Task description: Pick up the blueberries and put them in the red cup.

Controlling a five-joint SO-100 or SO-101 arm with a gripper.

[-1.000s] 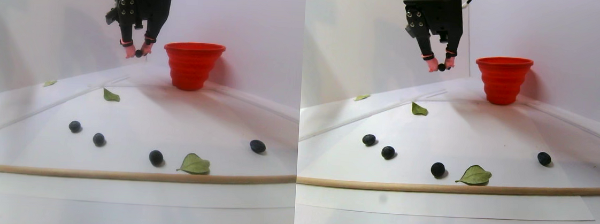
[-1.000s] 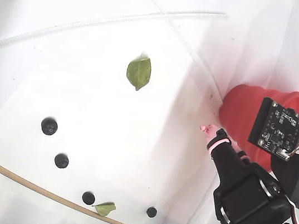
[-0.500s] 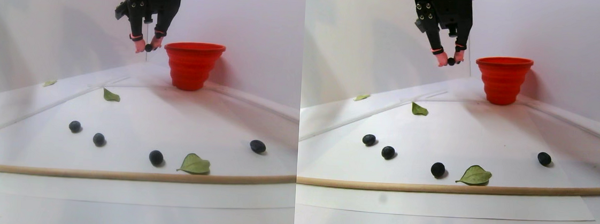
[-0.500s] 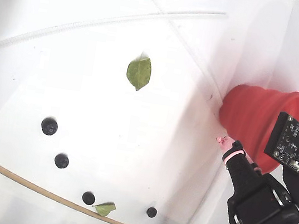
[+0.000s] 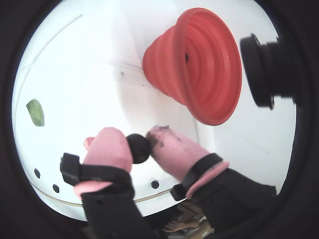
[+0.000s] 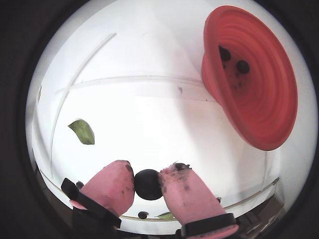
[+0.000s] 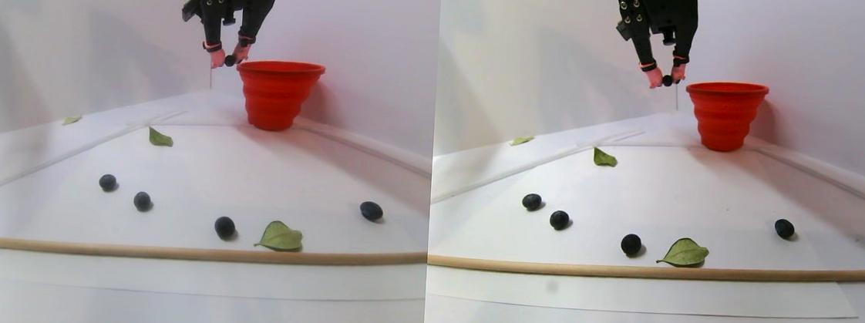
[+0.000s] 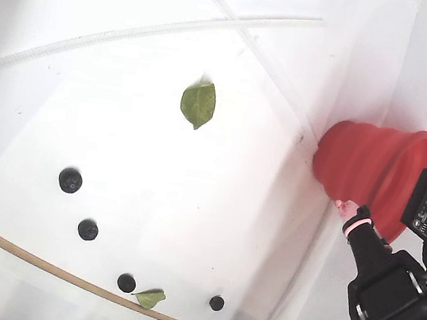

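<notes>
My gripper (image 5: 140, 143) has pink padded fingers and is shut on one dark blueberry (image 5: 139, 148), also seen in another wrist view (image 6: 148, 184). In the stereo pair view the gripper (image 7: 229, 60) hangs high, just left of the rim of the red cup (image 7: 275, 91). The red cup (image 6: 259, 84) holds two blueberries (image 6: 242, 66) on its bottom. Several more blueberries (image 7: 142, 200) lie loose on the white table near its front, also seen in the fixed view (image 8: 88, 229). The cup (image 8: 365, 170) stands at the back corner.
Green leaves lie on the table: one by the front rod (image 7: 280, 236), one mid-table (image 8: 199, 103), one far left (image 7: 70, 120). A thin wooden rod (image 7: 165, 252) edges the front. White walls rise close behind the cup. A black camera (image 5: 264, 69) juts in beside the cup.
</notes>
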